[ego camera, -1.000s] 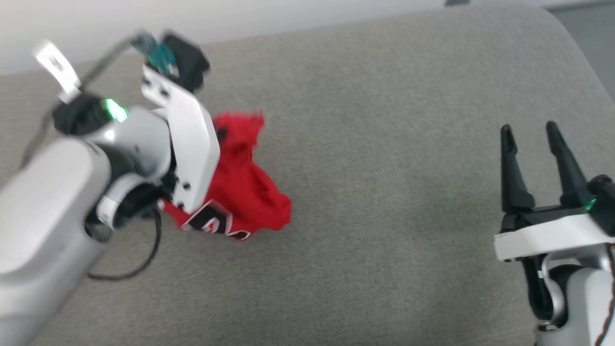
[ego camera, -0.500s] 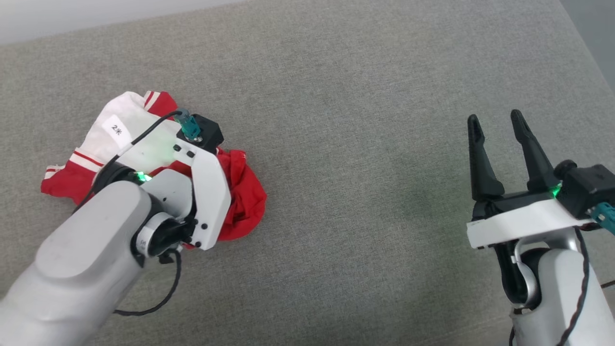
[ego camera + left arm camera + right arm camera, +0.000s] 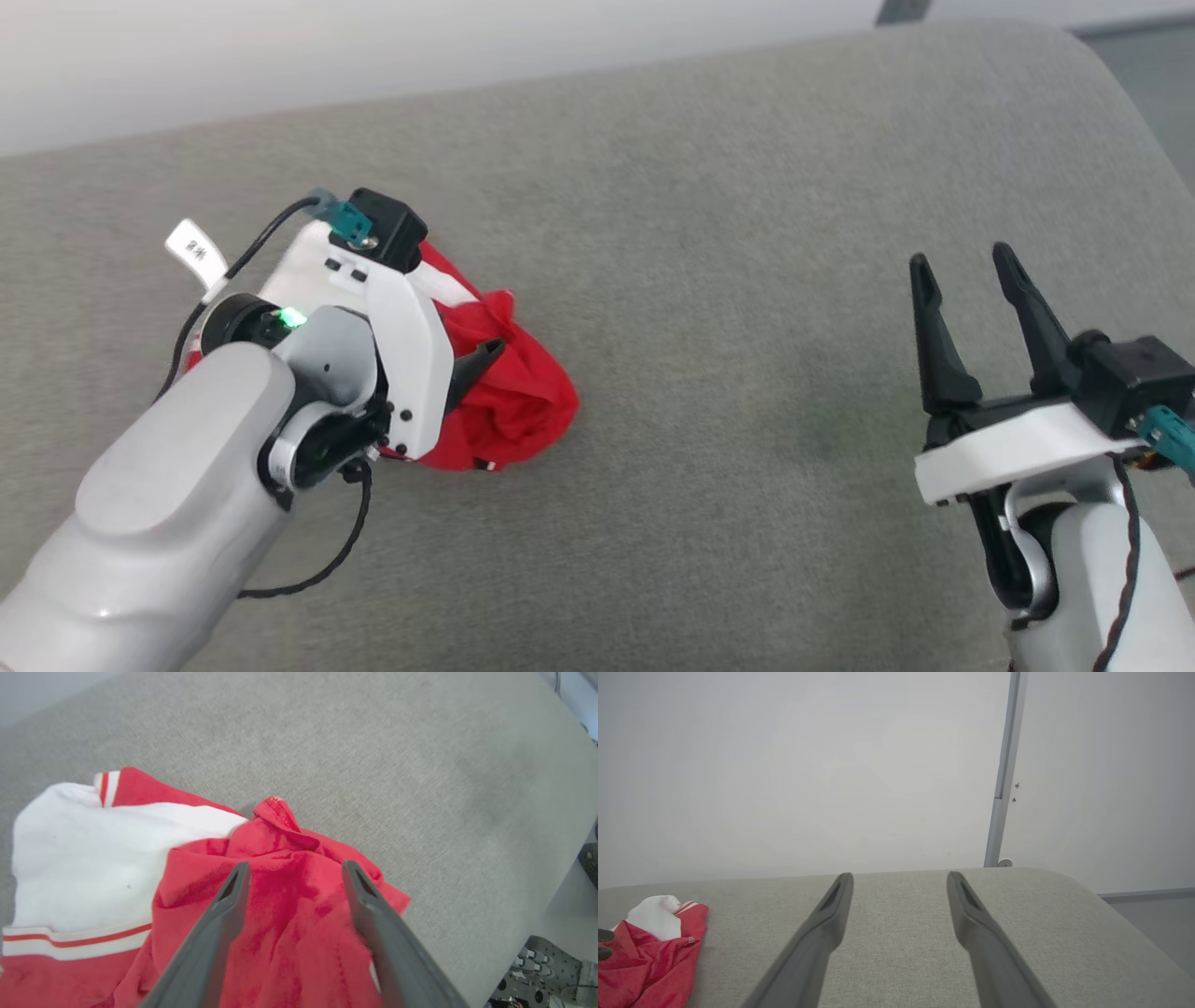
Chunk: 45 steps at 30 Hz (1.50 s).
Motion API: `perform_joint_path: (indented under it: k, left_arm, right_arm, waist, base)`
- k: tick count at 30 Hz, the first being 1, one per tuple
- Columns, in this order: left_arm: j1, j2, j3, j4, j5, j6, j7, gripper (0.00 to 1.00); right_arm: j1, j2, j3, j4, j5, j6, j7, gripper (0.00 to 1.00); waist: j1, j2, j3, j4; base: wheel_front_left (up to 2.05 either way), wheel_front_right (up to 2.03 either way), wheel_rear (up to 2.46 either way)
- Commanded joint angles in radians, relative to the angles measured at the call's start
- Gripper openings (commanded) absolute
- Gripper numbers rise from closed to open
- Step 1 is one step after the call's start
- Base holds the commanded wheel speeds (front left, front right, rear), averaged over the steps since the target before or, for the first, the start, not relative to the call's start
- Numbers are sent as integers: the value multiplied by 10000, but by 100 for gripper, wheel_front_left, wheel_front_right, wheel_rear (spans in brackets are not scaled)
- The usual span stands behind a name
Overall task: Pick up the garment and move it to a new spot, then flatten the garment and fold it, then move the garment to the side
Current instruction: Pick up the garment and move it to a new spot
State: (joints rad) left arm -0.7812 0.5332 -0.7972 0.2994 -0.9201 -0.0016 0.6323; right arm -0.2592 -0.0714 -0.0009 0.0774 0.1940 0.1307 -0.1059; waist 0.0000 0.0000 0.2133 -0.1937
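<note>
The jersey T-shirt (image 3: 513,415) lies crumpled on the grey upholstered cushion (image 3: 747,280), at about nine o'clock in the head view. The left gripper (image 3: 293,873) hangs just above it, fingers apart, clamping nothing. The right gripper (image 3: 962,266), at four o'clock, likewise stands apart and empty. Judgement: relocation looks complete; flattening is next, requiring both grippers to find opposite edges and spread them. Behind: plain pale wall (image 3: 784,765), grey vertical trim (image 3: 1003,765).

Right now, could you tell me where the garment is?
The garment lies crumpled on the grey cushion, left in the head view, beneath the left gripper.
</note>
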Motion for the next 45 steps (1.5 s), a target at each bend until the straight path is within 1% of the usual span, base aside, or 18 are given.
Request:
perform_joint_path:
  k: [1, 3, 8, 9, 14, 21, 25, 28, 32, 36, 38, 43, 45]
  left_arm:
    - [201, 11, 51, -103, -8, -55, -148, 100]
    - [418, 98, 217, -393, -72, -66, -586, 100]
    - [1008, 435, 600, -1064, 265, -19, -2012, 100]
    - [1302, 591, 818, -1197, 338, 71, -2633, 100]
    - [2206, 908, 1421, -1466, 465, 265, -4461, 100]
    - [3871, 1134, 2288, -1645, 457, 678, -7038, 100]
    - [4842, 1186, 2790, -1460, 190, 803, -8168, 100]
    - [5470, 1264, 3156, -1298, 53, 758, -8618, 100]
    - [6266, 1322, 3575, -1210, 126, 669, -8894, 100]
    - [6839, 1172, 4001, -1258, 146, 607, -8976, 100]
    - [7190, 1119, 4325, -1298, 277, 477, -8978, 100]
    - [7949, 615, 5519, -1215, 613, -20, -8982, 100]
    - [8134, 306, 6025, -1212, 840, -221, -8983, 100]
  right_arm:
    - [121, -36, -5, 17, -7, 0, 22, 100]
    - [251, -139, -93, -8, 20, 0, 63, 100]
    - [515, -296, -116, -54, 85, 0, 157, 100]
    - [597, -386, -100, -39, 81, 0, 150, 100]
    - [805, -540, -108, 36, 131, 0, 21, 100]
    - [1131, -711, -176, 160, 50, 0, -220, 100]
    - [1326, -770, -232, 253, 28, 0, -302, 100]
    - [1433, -797, -272, 324, 32, -1, -340, 100]
    - [1539, -741, -378, 371, 31, 0, -360, 100]
    - [1669, -718, -454, 373, 21, 0, -379, 100]
    - [1710, -710, -496, 384, 31, 0, -408, 100]
    - [1862, -681, -598, 437, 26, 0, -484, 100]
    - [1912, -686, -654, 476, 48, 0, -547, 100]
  waist:
    - [0, 0, -400, 372]
    - [0, 0, -654, 596]
    - [0, 0, -1117, 1034]
    - [0, 0, -1273, 1167]
    - [0, 0, -1580, 1393]
    - [0, 0, -1878, 1656]
    - [0, 0, -2021, 1805]
    - [0, 0, -2103, 1895]
    - [0, 0, -2187, 2023]
    - [0, 0, -2240, 2110]
    - [0, 0, -2267, 2159]
    - [0, 0, -2319, 2299]
    - [0, 0, -2347, 2342]
  base:
    - [0, 0, 0]
    - [0, 0, 0]
    - [0, 0, 0]
    - [0, 0, 0]
    - [0, 0, 0]
    - [0, 0, 0]
    - [0, 0, 0]
    - [0, 0, 0]
    - [0, 0, 0]
    - [0, 0, 0]
    - [0, 0, 0]
    - [0, 0, 0]
    - [0, 0, 0]
